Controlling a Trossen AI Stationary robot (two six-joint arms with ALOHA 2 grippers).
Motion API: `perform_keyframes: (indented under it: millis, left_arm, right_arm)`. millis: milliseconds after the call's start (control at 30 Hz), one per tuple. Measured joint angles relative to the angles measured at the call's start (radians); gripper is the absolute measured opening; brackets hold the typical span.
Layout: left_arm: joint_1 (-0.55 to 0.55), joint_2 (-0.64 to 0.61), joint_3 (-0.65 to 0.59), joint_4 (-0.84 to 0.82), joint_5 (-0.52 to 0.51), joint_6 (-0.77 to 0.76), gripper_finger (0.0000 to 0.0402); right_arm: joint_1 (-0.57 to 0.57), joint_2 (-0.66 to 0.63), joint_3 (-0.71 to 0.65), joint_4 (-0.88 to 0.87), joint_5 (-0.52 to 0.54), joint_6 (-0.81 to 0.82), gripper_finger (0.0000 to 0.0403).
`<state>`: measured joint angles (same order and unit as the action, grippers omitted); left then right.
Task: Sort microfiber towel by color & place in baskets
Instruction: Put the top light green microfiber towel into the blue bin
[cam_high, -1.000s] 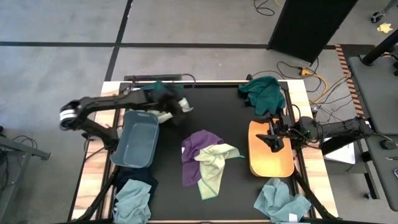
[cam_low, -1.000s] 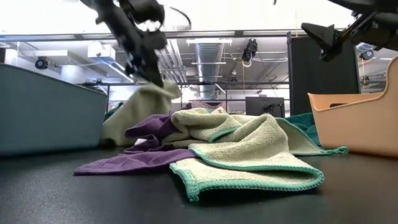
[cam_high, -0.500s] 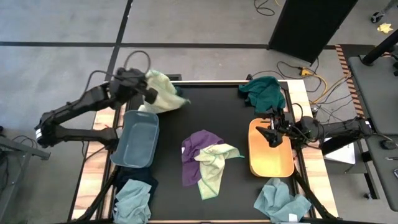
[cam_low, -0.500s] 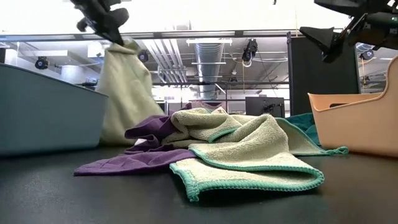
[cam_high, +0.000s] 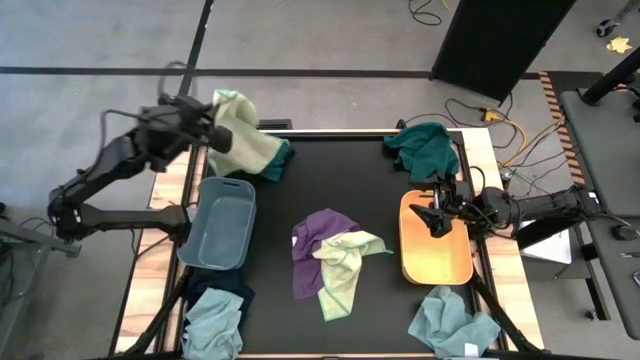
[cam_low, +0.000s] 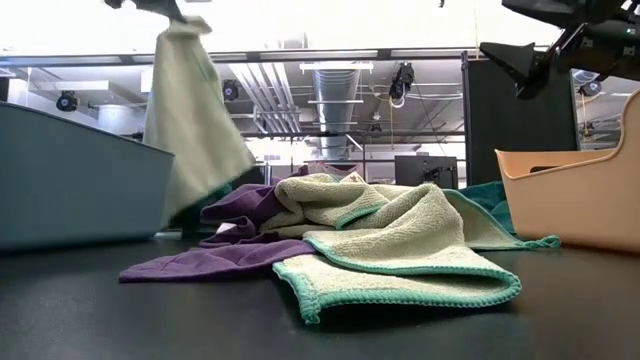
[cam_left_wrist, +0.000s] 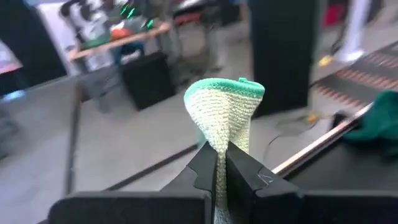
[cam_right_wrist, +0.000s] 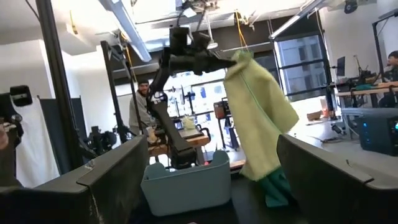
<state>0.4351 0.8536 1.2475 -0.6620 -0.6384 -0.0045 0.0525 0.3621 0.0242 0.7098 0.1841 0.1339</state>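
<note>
My left gripper (cam_high: 218, 137) is raised above the table's back-left corner, arm bent back, pinching a pale yellow-green towel (cam_high: 245, 145) that hangs beyond the grey-blue basket (cam_high: 219, 222). My right gripper (cam_high: 432, 214), fingers spread, hovers over the orange basket (cam_high: 434, 255), arm stretched in from the right.

A black counter (cam_high: 330, 190) stood on grey floor (cam_high: 90, 120); yellow cables (cam_high: 520, 135) trailed beside it, and what seemed a person (cam_right_wrist: 142, 107) stood beyond.
</note>
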Motion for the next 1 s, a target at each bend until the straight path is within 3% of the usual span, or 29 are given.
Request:
perform_keyframes:
  millis: [133, 367, 567, 633, 767, 1000]
  left_arm:
    - [0.000, -0.020, 0.126, -0.068, 0.204, 0.004, 0.0000]
    - [-0.001, -0.042, 0.309, -0.288, 0.823, 0.037, 0.0000]
    - [0.000, -0.104, 0.372, -0.330, 1.128, 0.039, 0.0000]
    - [0.000, -0.133, 0.385, -0.340, 1.180, 0.045, 0.0000]
    - [-0.001, -0.201, 0.392, -0.381, 1.170, 0.034, 0.0000]
    - [0.000, -0.269, 0.356, -0.483, 0.996, 0.033, 0.0000]
  right_arm:
    - [0.000, 0.000, 0.000, 0.003, 0.000, 0.012, 0.0350]
    - [0.000, 0.001, 0.000, 0.003, 0.000, 0.014, 0.0350]
    - [0.000, 0.001, 0.000, 0.002, 0.000, 0.015, 0.0350]
    - [0.000, 0.001, 0.000, 0.002, 0.001, 0.022, 0.0350]
    - [0.000, 0.001, 0.000, 0.002, 0.001, 0.055, 0.0350]
    - [0.000, 0.001, 0.000, 0.002, 0.003, 0.067, 0.0350]
